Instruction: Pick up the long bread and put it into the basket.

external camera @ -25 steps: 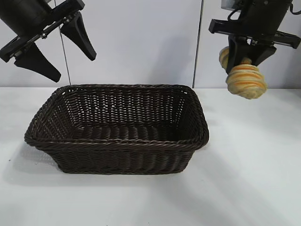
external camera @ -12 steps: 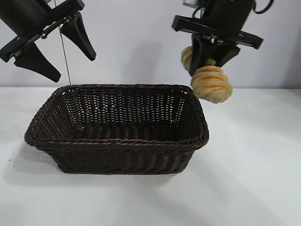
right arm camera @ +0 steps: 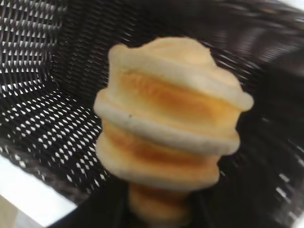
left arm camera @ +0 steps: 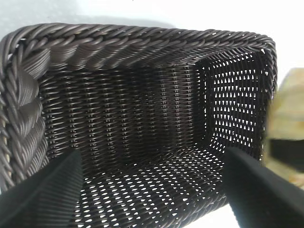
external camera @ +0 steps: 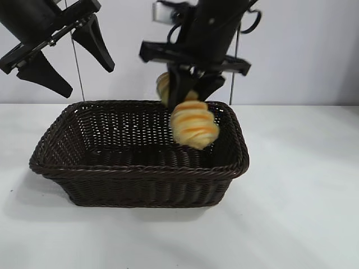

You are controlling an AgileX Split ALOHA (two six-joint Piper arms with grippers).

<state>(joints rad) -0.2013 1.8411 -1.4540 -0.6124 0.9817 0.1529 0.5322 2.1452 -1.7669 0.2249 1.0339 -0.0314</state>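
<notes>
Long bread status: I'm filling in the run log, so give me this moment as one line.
right gripper: shut on long bread | bread: above basket interior, right end, not released | left gripper: open, raised over basket's left

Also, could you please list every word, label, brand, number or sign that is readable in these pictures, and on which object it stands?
None: no view shows readable text.
The long bread, the basket, the right gripper holding the bread and the raised left gripper carry no visible label, number or sign.
</notes>
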